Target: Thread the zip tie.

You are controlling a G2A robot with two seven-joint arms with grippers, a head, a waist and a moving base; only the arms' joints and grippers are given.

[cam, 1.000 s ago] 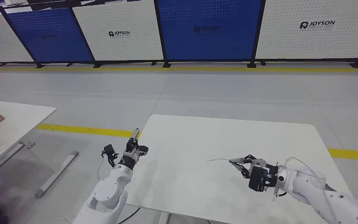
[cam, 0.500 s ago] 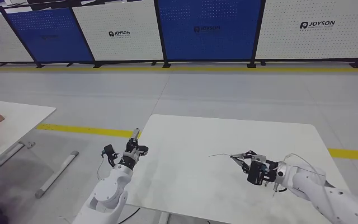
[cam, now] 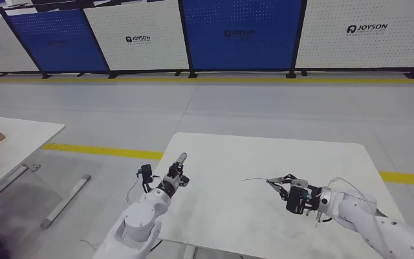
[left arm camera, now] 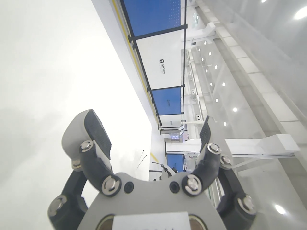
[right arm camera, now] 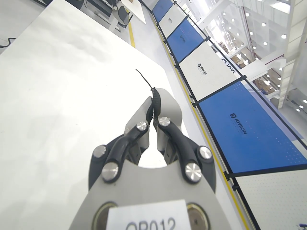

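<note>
Between the tips of the right gripper (right arm camera: 153,98), pressed tight together: black zip tie (right arm camera: 143,77), poking out ahead over white table (right arm camera: 60,72). Far across, left gripper (left arm camera: 147,125) spread wide. White label (right arm camera: 146,214) on right gripper's base.

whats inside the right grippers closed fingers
A thin black plastic zip tie is pinched in the right gripper, its free end sticking out past the tip above the white table. How far it runs back inside the grip is hidden.
</note>
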